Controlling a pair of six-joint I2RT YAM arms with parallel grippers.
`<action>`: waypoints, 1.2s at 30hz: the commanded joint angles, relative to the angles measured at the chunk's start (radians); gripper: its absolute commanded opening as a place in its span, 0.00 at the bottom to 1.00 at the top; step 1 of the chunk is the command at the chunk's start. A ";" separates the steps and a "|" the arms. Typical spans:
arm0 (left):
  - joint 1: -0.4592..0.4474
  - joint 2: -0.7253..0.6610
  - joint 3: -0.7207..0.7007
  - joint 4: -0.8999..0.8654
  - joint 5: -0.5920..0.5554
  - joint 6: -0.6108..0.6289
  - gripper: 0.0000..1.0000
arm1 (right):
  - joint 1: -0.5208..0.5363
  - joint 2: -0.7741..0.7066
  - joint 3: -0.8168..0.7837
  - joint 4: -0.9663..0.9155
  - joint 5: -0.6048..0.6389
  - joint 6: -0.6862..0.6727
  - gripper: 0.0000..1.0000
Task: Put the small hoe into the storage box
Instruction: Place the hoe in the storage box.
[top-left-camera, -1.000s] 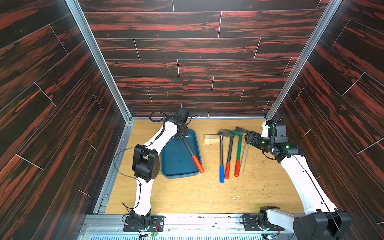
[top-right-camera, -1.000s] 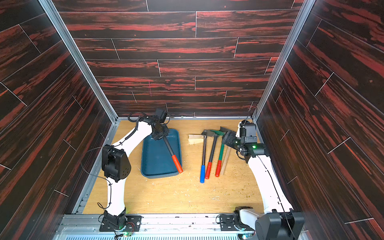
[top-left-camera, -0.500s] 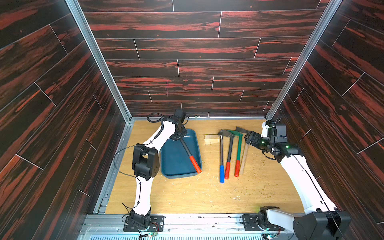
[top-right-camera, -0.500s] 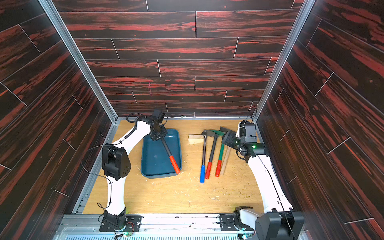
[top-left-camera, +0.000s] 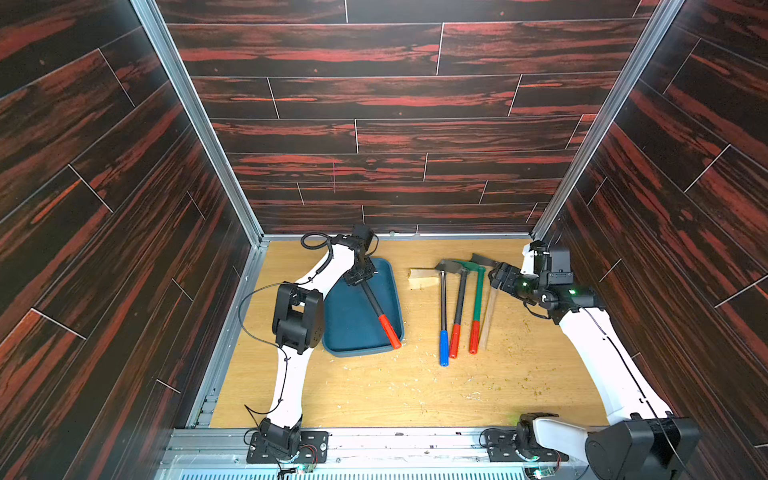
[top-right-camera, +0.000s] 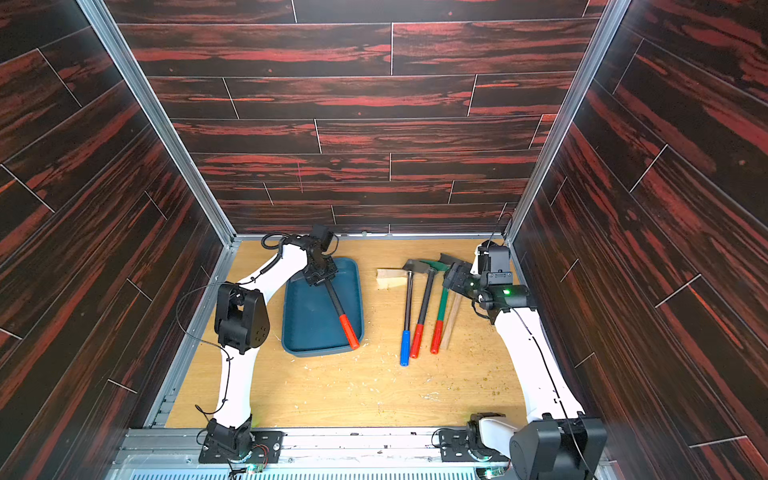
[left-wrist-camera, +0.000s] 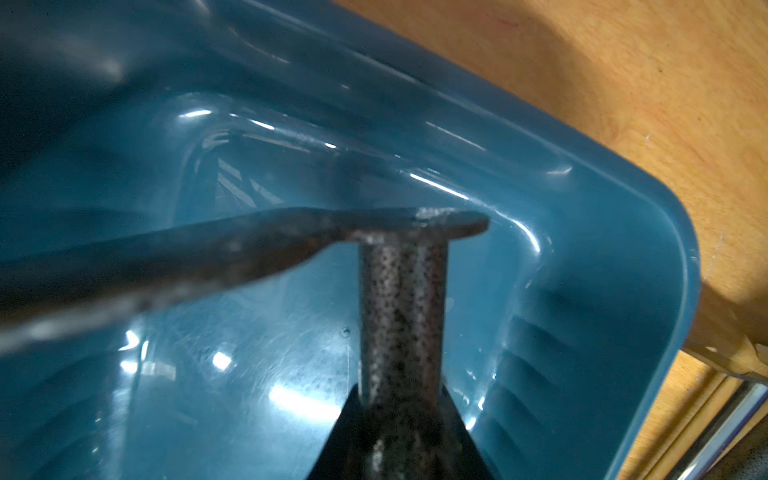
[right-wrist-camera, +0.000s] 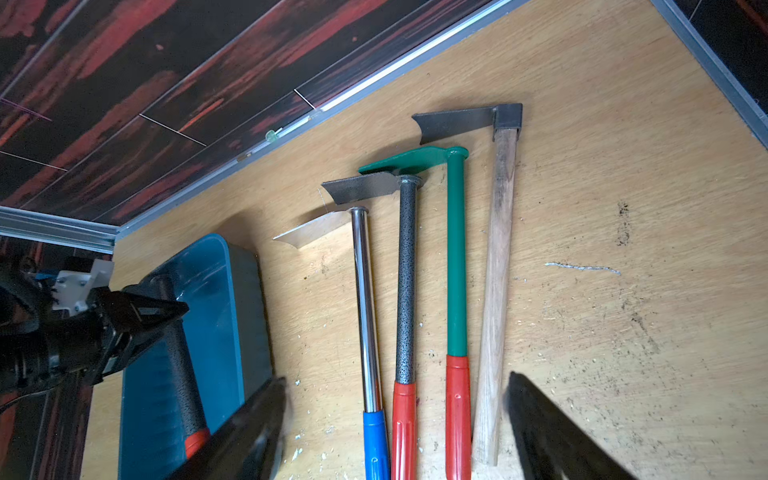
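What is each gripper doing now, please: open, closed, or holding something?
Left gripper: closed on the small hoe, over the storage box.
Right gripper: open, holding nothing.

White curved arm links (top-left-camera: 602, 365), boxy black joint housings (top-left-camera: 297, 318), black cables (top-left-camera: 240, 309), green lights (top-left-camera: 572, 292), black tapered fingers (right-wrist-camera: 253, 428) on right gripper (right-wrist-camera: 397, 377)

Five hoes (top-left-camera: 459, 303), one storage box (top-left-camera: 349, 328)
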 joint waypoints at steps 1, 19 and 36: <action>0.017 -0.007 0.029 0.015 -0.001 0.004 0.00 | -0.004 0.008 0.015 0.006 -0.002 0.006 0.86; 0.032 0.074 0.154 -0.015 -0.025 0.038 0.00 | -0.004 0.014 0.017 0.007 -0.007 0.011 0.86; 0.036 0.090 0.068 0.064 0.017 0.007 0.00 | -0.003 0.012 0.016 0.003 -0.008 0.009 0.86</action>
